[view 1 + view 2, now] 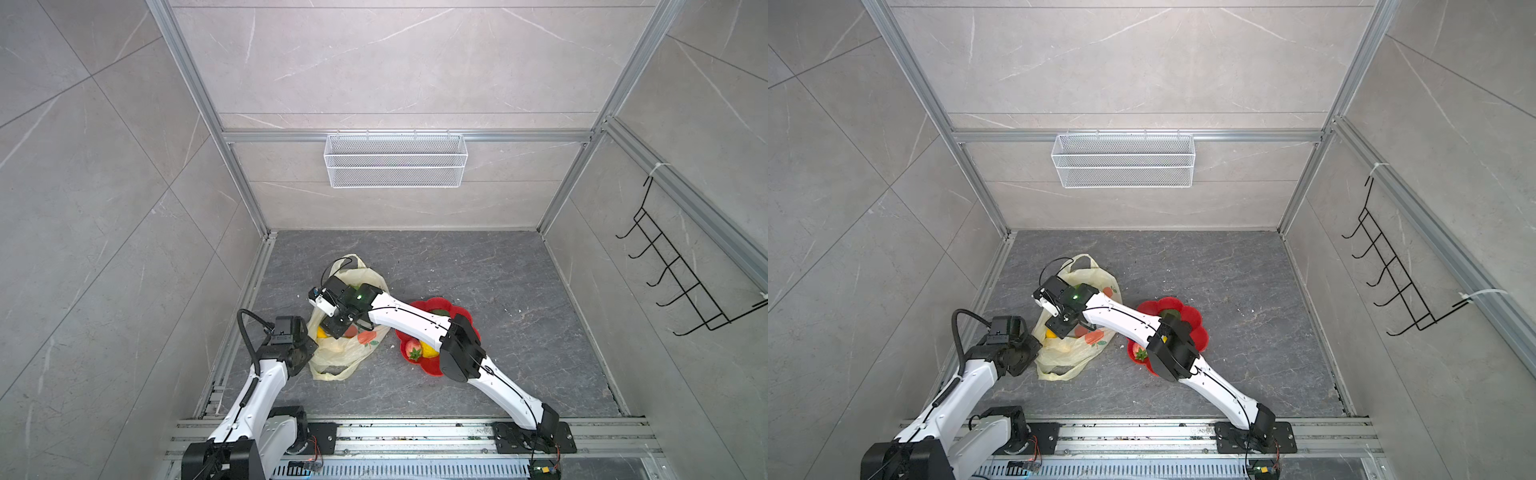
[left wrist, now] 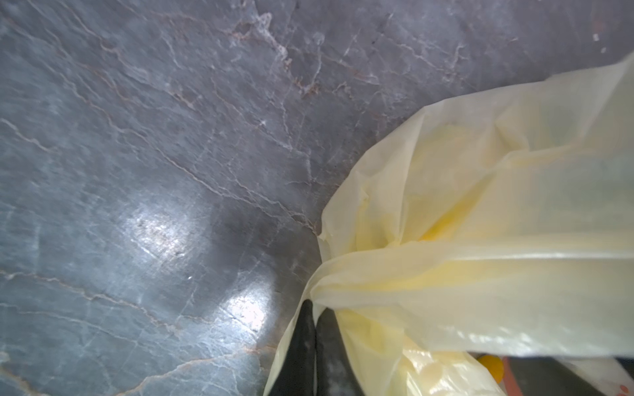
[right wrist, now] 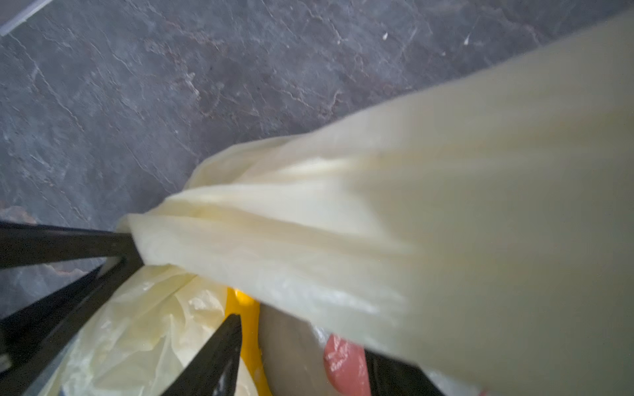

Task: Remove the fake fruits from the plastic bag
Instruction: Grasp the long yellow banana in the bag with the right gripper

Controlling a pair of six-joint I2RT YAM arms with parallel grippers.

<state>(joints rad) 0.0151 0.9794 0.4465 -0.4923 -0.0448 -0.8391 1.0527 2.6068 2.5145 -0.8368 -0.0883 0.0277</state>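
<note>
The bag (image 1: 347, 353), thin crinkled pale-yellow film with orange fruit prints, lay on the dark veined stone floor (image 1: 478, 270), just left of the red flower-shaped plate (image 1: 430, 368). Film and the right arm (image 1: 407, 320) hid most of its contents. A smooth yellow fruit (image 1: 321, 332) and a reddish item showed at its mouth in both top views, and as a blur in the right wrist view. The right claw (image 3: 185, 279) was partly apart inside the bag's mouth, one finger (image 3: 68, 243) touching a fold, nothing visibly clamped. The left claw (image 2: 314, 305) was pinched together on the bag's edge. On the plate, a strawberry (image 1: 413, 348) and a second yellow fruit (image 1: 430, 351) lay half covered by the arm.
</note>
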